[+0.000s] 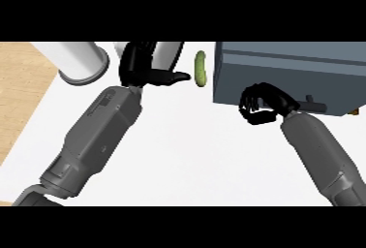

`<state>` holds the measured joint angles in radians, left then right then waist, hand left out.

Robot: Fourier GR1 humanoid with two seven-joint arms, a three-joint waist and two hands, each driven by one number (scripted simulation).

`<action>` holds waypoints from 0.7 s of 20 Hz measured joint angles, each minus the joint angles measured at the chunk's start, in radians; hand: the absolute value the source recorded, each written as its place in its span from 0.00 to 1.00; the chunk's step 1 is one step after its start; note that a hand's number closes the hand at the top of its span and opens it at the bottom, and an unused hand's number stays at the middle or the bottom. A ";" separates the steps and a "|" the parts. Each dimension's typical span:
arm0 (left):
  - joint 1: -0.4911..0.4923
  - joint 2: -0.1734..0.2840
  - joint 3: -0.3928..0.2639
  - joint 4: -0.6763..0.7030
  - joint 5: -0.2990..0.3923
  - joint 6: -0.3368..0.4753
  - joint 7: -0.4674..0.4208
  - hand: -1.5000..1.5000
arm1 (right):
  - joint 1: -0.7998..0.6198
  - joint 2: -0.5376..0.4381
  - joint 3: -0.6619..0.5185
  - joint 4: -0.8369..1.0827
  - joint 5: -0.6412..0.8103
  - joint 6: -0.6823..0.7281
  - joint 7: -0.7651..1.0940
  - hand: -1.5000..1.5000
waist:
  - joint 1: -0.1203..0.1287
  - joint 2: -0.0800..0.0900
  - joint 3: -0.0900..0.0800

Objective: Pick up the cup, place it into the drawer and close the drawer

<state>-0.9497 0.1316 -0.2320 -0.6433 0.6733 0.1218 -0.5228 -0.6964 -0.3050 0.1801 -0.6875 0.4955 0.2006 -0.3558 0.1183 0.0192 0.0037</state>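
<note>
A white, dark-rimmed object [166,54] stands at the far edge of the white tabletop [193,145], w/ the black left hand [146,68] beside it, open and holding nothing: the thumb juts right across its lower front, so most of the object is hidden. Whether it's lifted off the surface or touching it can't be told from this steep angle. The pick-up and the placing are done; cup is out of sight in the drawer.

Just right of the thumb lies a small green elongated object [201,69], prob. a veg, apart from the white object and between it and the drawer unit. The grey-blue box-shaped drawer unit [293,72] sits at the right; its front w/ a dark small handle [311,102] faces the near side. The drawer is nearly shut; no open cavity shows. So only the end of the closing is left to do.

The black right hand [261,104] is at the drawer's near-left corner, fingers curled in on themselves, holding nothing visible, handle just beside it to the right. Its grey forearm runs down to the lower-right edge. The left grey forearm comes up diagonally from lower left.

A white cylinder [80,60], larger and lying tilted at upper left, sits near the wooden strip [18,92] along the left side, well apart from the drawer.
</note>
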 measured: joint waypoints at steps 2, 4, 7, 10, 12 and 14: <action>0.014 0.015 -0.001 -0.022 0.003 -0.012 0.012 0.00 | -0.050 -0.012 -0.039 0.058 -0.014 -0.016 -0.021 1.00 | 0.012 0.004 0.001; 0.028 0.029 0.002 -0.040 0.008 -0.026 0.020 0.00 | -0.066 -0.014 -0.059 0.091 -0.031 -0.006 -0.047 1.00 | 0.016 0.004 0.003; 0.049 0.041 -0.006 -0.060 0.006 -0.044 0.026 0.00 | -0.073 -0.019 -0.082 0.111 -0.058 0.025 -0.066 1.00 | 0.024 0.003 0.003; 0.066 0.050 -0.012 -0.079 0.005 -0.059 0.031 0.00 | -0.069 -0.028 -0.098 0.117 -0.084 0.063 -0.080 1.00 | 0.033 0.002 0.003; 0.077 0.053 -0.017 -0.088 0.004 -0.068 0.033 0.00 | -0.065 -0.036 -0.107 0.112 -0.101 0.092 -0.084 1.00 | 0.039 0.003 0.004; 0.091 0.058 -0.021 -0.095 0.004 -0.081 0.034 0.00 | -0.061 -0.044 -0.115 0.106 -0.118 0.120 -0.082 1.00 | 0.045 0.004 0.005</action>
<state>-0.8586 0.1899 -0.2530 -0.7387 0.6771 0.0403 -0.4886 -0.7570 -0.3487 0.0650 -0.5815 0.3774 0.3206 -0.4377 0.1635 0.0230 0.0084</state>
